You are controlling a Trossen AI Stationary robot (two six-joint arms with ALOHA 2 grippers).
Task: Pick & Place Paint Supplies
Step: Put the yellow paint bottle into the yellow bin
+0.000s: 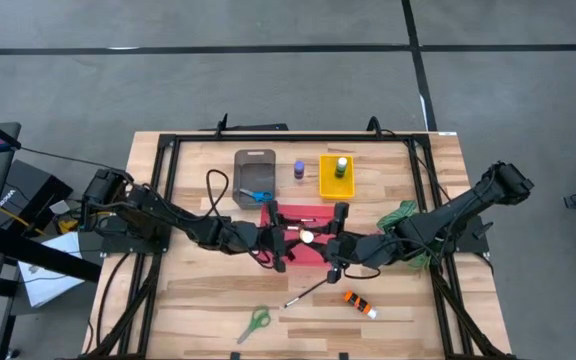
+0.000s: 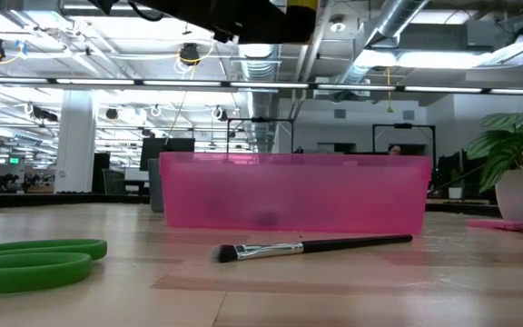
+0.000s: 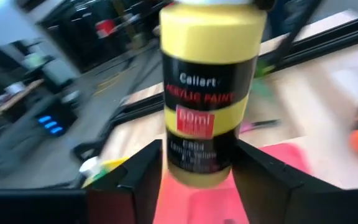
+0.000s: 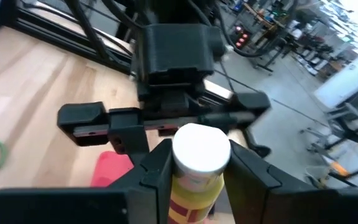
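A yellow paint bottle (image 1: 306,237) with a white cap (image 4: 201,148) hangs upright over the red tray (image 1: 303,212), between my two grippers. My right gripper (image 4: 199,171), coming from the table's right, is shut on its top end. My left gripper (image 3: 197,168), coming from the left, is open, with a finger (image 3: 145,171) close on each side of the bottle's lower end (image 3: 197,165). A paintbrush (image 2: 311,247), green scissors (image 1: 254,322) and an orange tube (image 1: 359,304) lie flat on the near part of the table. My right gripper pinches the yellow bottle just below its white cap (image 4: 191,180) between its two fingers (image 4: 157,168). It comes from the table's right, slanting slightly down. The bottle stands upright, cap up, lifted clear above the red tray.
At the back stand a grey tray (image 1: 255,160) holding blue scissors (image 1: 256,195), a purple bottle (image 1: 298,169) and a yellow tray (image 1: 326,185) holding a green bottle (image 1: 341,167). A green plant (image 1: 403,215) sits under my right arm. A black frame runs round the table.
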